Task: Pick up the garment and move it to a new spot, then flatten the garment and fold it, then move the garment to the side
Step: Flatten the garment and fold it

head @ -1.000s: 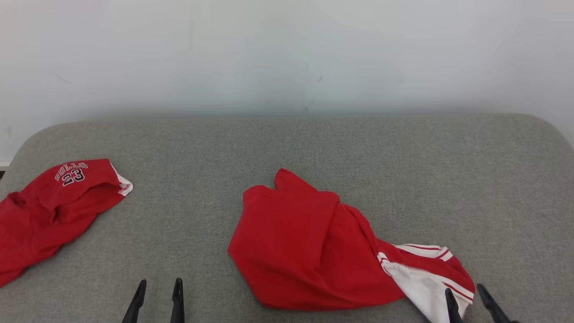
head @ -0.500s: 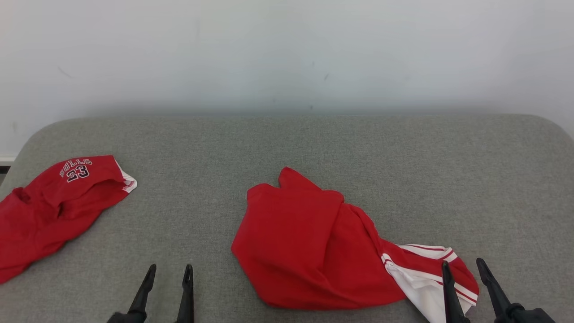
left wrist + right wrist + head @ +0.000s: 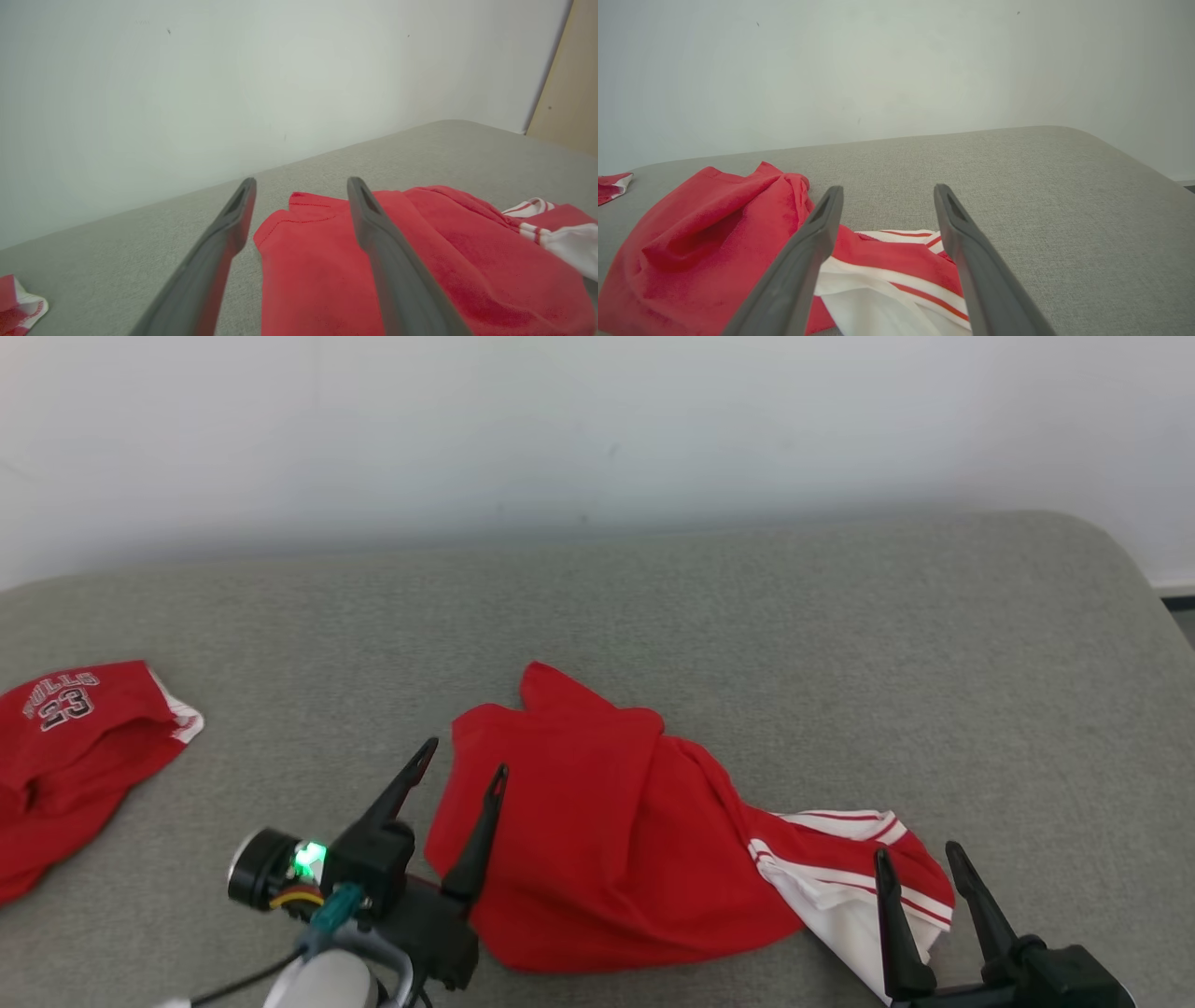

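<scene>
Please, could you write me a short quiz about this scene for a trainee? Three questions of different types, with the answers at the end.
1. True or false: the left gripper is shut on the crumpled garment.
2. Which part of that garment lies nearest the right gripper? A: plain red cloth. B: white cloth with red stripes. C: a printed number.
3. Fill in: the other red garment, at the robot's left, bears the number ___.

Key: 1 false, its jaws stand open; 2 B; 3 23.

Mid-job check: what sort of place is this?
Likely an indoor room: a grey upholstered surface, perhaps a bed or sofa, against a plain white wall, with a red garment and a numbered jersey on it.
</scene>
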### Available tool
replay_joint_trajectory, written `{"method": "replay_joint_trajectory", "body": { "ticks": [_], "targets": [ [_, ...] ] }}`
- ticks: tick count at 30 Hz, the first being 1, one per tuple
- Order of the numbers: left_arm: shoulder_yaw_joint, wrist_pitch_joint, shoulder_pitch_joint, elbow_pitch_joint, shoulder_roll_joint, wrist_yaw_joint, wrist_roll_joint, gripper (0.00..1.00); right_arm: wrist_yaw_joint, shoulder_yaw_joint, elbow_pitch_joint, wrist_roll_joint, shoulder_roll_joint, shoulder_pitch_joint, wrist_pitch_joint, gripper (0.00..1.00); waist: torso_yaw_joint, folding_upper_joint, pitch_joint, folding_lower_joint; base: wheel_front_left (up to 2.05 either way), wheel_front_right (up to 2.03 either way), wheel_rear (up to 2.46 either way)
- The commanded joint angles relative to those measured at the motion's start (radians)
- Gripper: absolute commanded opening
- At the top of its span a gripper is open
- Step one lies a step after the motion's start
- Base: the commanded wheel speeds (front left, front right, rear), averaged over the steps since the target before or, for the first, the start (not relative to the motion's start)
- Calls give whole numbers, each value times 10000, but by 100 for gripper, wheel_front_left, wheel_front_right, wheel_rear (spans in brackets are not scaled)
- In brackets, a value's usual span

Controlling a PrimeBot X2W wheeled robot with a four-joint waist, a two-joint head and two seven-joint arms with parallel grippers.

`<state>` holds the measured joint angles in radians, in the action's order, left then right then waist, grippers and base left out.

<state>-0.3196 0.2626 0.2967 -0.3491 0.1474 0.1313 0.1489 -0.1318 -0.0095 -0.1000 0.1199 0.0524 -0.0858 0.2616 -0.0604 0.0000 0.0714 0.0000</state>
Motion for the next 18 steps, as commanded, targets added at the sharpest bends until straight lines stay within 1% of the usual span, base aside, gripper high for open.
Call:
{"method": "replay_joint_trajectory", "body": {
  "ticks": [1, 6, 10, 11, 13, 16, 18],
  "targets": [
    [-421, 37, 680, -589, 271, -20, 184, 100, 22, 56, -57, -26, -23, 242, 42, 100, -509, 0, 418, 0, 0, 0, 0],
    [-1485, 12, 2058, -2375, 811, -19, 778, 100, 22, 145, -248, 247, -31, 540, 42, 100, -1041, 0, 733, 0, 0, 0, 0],
    [-2454, -397, 2942, -3887, 1082, -20, 1468, 100, 22, 74, -294, 397, -29, 604, 42, 100, -1321, 0, 834, 0, 0, 0, 0],
    [-2454, -397, 2942, -3887, 1082, -20, 1468, 100, 22, 74, -294, 397, -29, 604, 42, 100, -1321, 0, 834, 0, 0, 0, 0],
    [-2827, -398, 3275, -4339, 1220, -20, 1772, 100, 22, 45, -289, 430, -33, 547, 42, 100, -1400, 0, 846, 0, 0, 0, 0],
    [-3270, -837, 3547, -5033, 1292, -20, 2250, 100, 22, -6, -337, 466, -32, 493, 41, 100, -1441, 0, 819, 0, 0, 0, 0],
    [-3628, -1435, 3697, -5471, 1278, -19, 2594, 100, 22, -25, -360, 494, -34, 490, 41, 100, -1444, 0, 795, 0, 0, 0, 0]
  ]
}}
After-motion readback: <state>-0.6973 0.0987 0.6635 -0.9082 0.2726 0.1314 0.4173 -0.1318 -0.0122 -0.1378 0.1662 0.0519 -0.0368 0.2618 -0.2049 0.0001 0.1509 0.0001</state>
